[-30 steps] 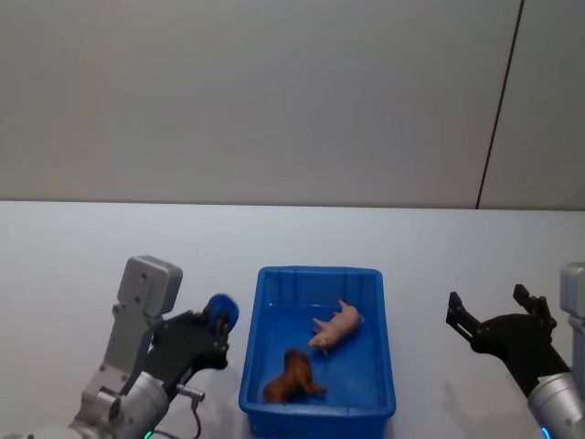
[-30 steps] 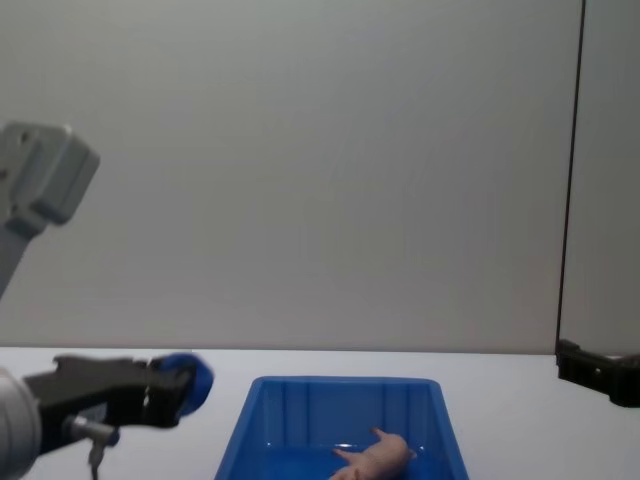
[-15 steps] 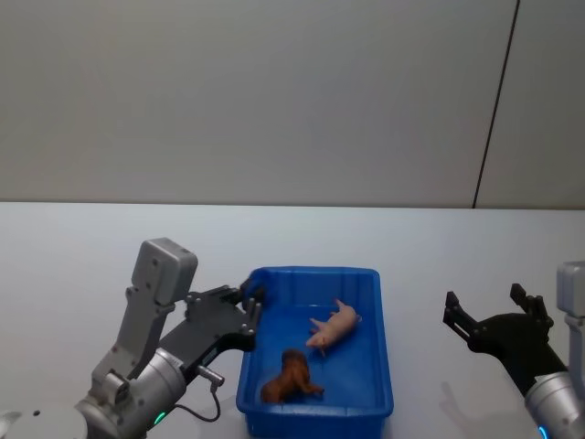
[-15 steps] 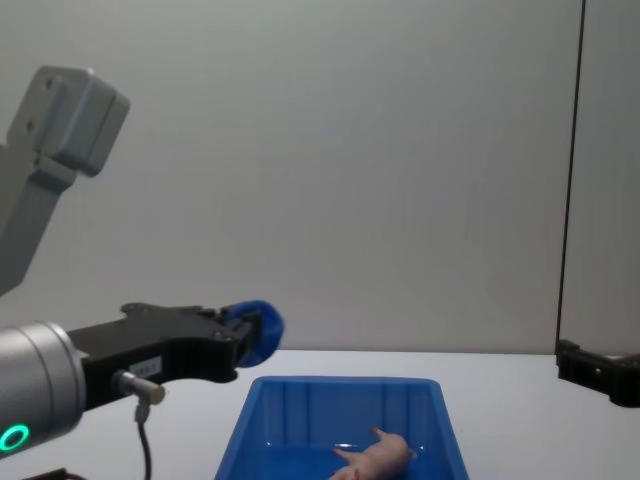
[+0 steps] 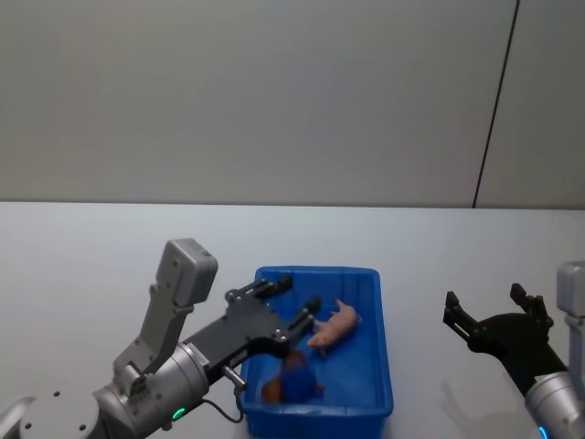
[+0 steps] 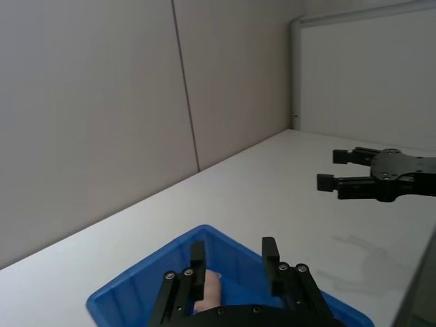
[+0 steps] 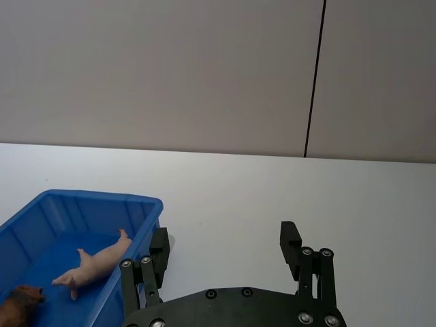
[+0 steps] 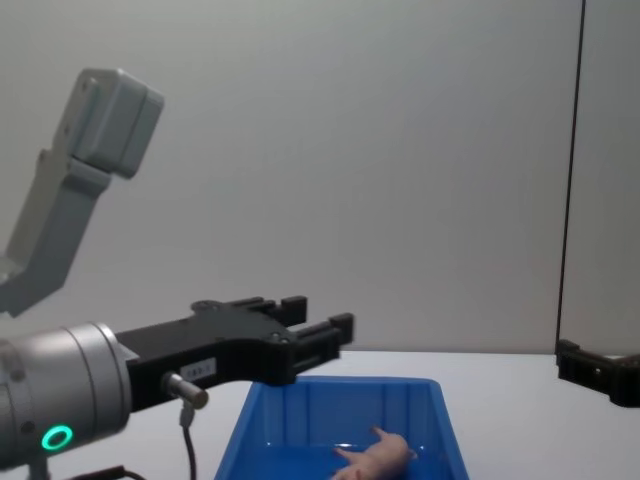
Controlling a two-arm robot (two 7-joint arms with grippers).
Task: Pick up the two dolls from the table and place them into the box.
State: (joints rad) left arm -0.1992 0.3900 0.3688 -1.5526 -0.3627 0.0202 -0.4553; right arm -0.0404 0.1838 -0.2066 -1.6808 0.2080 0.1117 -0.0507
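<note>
The left gripper [image 5: 285,308] has its fingers [image 5: 272,287] spread now, where half a second ago they pinched a small blue object over the box's left rim; it has also reached farther in, over the box's left half. The table [image 5: 82,265] carries the box [image 5: 377,347] near its front edge. The right gripper [image 5: 484,309], fingers [image 5: 453,302] apart and holding nothing, stays right of the box, above the table. The pale pink doll [image 5: 336,324] lies on its side near the box's middle, unmoved. The brown doll [image 5: 271,390] sits by the front left corner. A blurred blue object [image 5: 297,375] shows just beside the brown doll, below the opened fingers.
</note>
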